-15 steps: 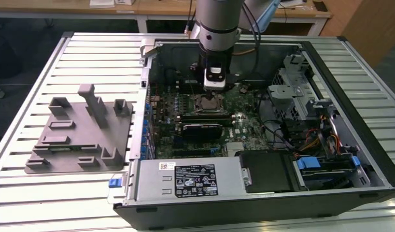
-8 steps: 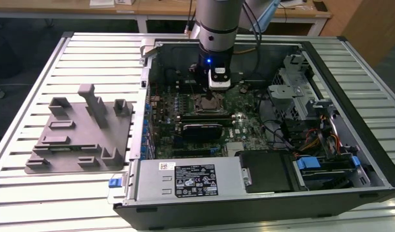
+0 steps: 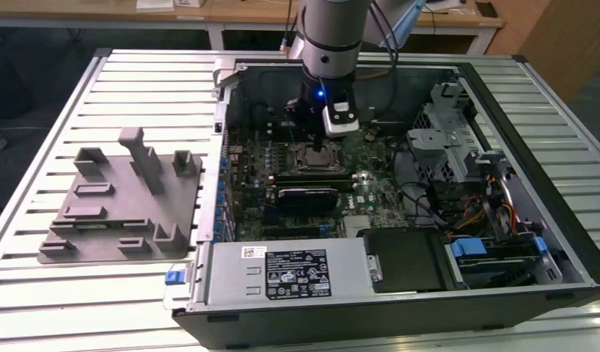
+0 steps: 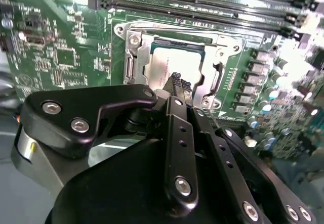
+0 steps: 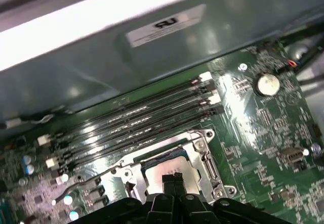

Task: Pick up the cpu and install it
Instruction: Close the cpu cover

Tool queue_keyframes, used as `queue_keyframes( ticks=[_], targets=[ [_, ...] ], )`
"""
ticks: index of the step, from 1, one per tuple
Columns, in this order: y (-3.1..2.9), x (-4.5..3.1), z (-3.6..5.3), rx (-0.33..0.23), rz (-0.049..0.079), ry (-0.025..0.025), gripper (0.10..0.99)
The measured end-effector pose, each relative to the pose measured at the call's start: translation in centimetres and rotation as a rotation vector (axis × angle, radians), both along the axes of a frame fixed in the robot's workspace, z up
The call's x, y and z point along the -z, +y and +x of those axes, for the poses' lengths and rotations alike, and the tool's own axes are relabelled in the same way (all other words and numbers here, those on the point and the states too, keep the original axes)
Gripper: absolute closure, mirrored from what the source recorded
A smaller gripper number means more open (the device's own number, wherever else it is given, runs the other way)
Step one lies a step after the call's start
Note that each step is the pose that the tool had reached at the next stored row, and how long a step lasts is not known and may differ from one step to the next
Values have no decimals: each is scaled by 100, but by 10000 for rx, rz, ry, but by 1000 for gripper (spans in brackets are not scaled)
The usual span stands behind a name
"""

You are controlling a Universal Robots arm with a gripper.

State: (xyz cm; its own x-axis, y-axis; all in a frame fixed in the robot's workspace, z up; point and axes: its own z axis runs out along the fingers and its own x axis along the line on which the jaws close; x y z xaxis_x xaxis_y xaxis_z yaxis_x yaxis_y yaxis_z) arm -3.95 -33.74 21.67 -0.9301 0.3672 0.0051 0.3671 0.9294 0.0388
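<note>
The cpu (image 4: 169,62) is a silvery square chip lying flat inside the metal-framed motherboard socket (image 4: 132,64), with the socket's frame open around it. My gripper (image 4: 175,78) is shut, its two black fingertips pressed together with nothing between them. The tips sit just over the cpu's near edge; I cannot tell whether they touch it. In the first wrist view the cpu (image 5: 163,162) shows just beyond the shut gripper (image 5: 172,177). In the exterior view the arm stands upright over the socket, and the cpu (image 3: 317,156) lies below the gripper (image 3: 315,132).
Several black memory slots (image 5: 136,120) run beside the socket. The open computer case (image 3: 535,183) walls in the board, with a drive cage (image 3: 452,139) and power supply (image 3: 290,273). A grey tray with upright blocks (image 3: 124,202) lies on the slatted table at the exterior view's left.
</note>
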Motion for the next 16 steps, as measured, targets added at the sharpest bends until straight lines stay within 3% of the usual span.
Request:
queue_keyframes(
  ticks=[16],
  targets=[
    [0, 5, -2, -2905, 0, 0, 980]
  ],
)
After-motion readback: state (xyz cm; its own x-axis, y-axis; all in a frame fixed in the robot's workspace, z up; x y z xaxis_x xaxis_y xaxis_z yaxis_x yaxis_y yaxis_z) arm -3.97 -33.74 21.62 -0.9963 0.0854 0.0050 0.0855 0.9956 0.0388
